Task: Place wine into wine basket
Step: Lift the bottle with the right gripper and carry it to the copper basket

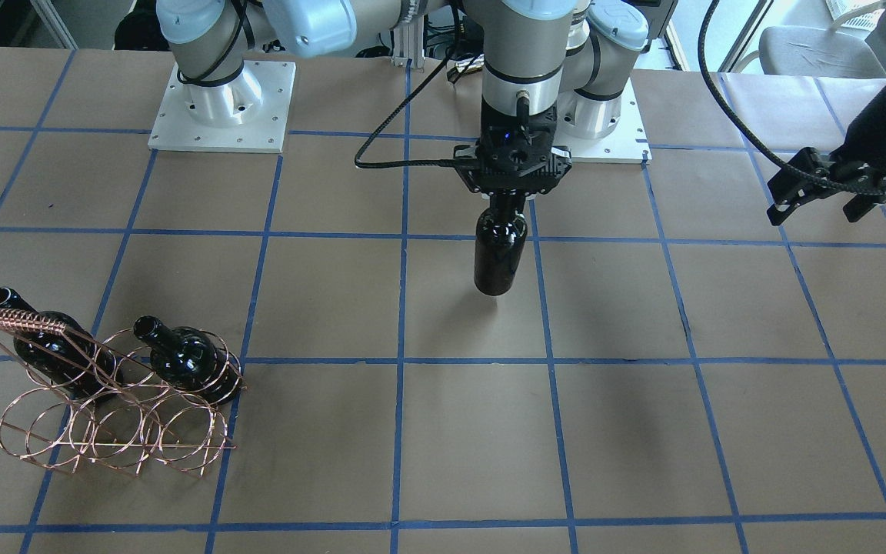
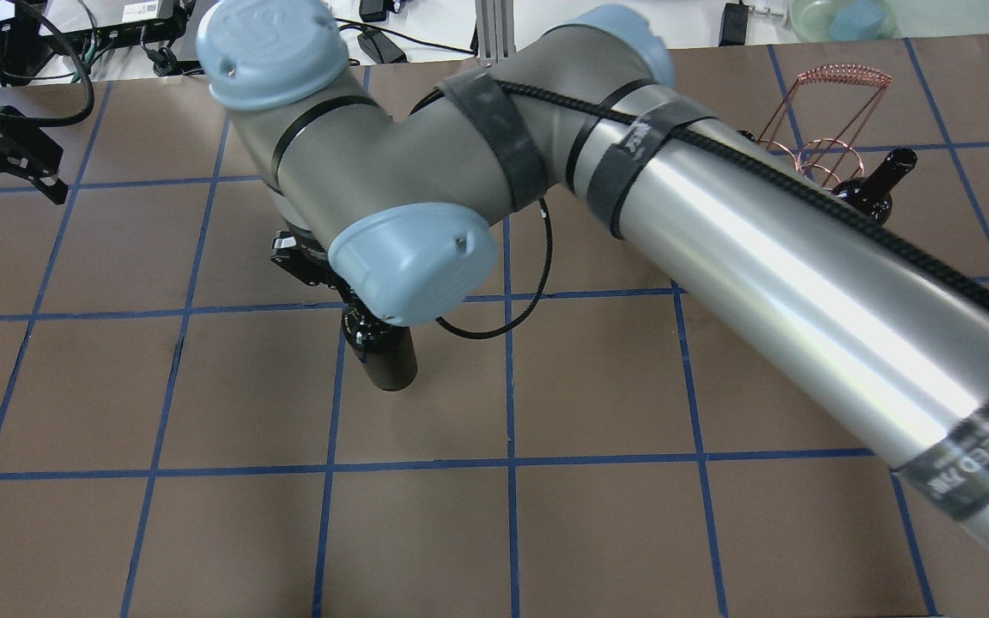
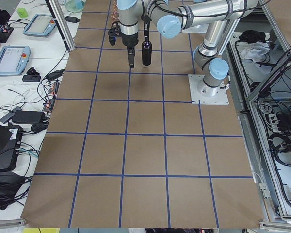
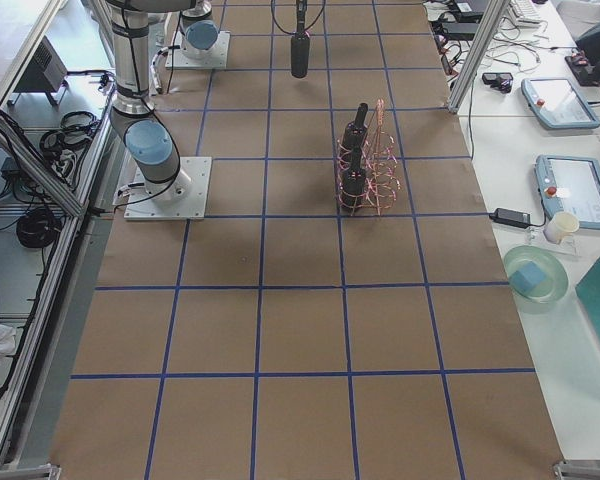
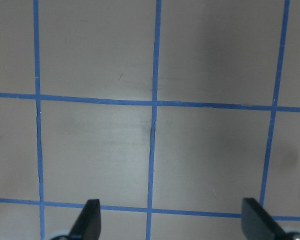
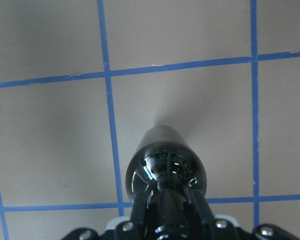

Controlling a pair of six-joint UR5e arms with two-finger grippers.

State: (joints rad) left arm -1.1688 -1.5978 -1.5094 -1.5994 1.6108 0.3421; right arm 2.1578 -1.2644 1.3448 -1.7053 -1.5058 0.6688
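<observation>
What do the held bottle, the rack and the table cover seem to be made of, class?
Bottle: likely dark glass, glossy; it mirrors lights sharply. Rack: thin metal wire, copper-coloured and shiny, bent in rings. Table cover: probably brown paper or card, matt, no glare, with blue tape lines.

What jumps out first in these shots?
The right gripper holds a black wine bottle upright by its neck at mid-table. At the front view's lower left, the copper wire basket already carries two more bottles. The left gripper hangs open, empty.
</observation>
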